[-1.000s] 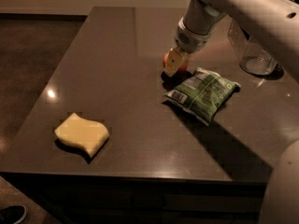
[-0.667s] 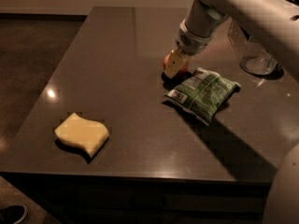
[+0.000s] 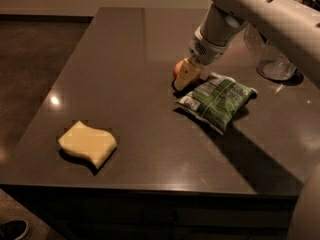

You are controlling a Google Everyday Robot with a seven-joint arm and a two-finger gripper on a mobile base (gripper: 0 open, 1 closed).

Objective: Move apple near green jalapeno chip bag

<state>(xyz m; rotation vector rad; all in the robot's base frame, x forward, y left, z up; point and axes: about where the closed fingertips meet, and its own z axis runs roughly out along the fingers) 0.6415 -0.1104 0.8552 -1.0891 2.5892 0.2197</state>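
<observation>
The apple point(image 3: 178, 67) is red-orange and rests on the dark table point(image 3: 125, 109), right beside the upper left corner of the green jalapeno chip bag point(image 3: 216, 100). The bag lies flat, green with white panels. My gripper point(image 3: 186, 77) hangs from the white arm point(image 3: 260, 9) and is down at the apple. Its pale tip covers the apple's middle, so the apple shows on both sides of it.
A pale yellow wavy sponge point(image 3: 88, 144) lies near the table's front left. A clear glass container point(image 3: 274, 64) stands at the back right, behind the bag. The table's front edge runs along the bottom; floor lies to the left.
The arm has shifted slightly to the right. The gripper stays at the apple, which has not moved from beside the bag. The bag and the sponge have not moved.
</observation>
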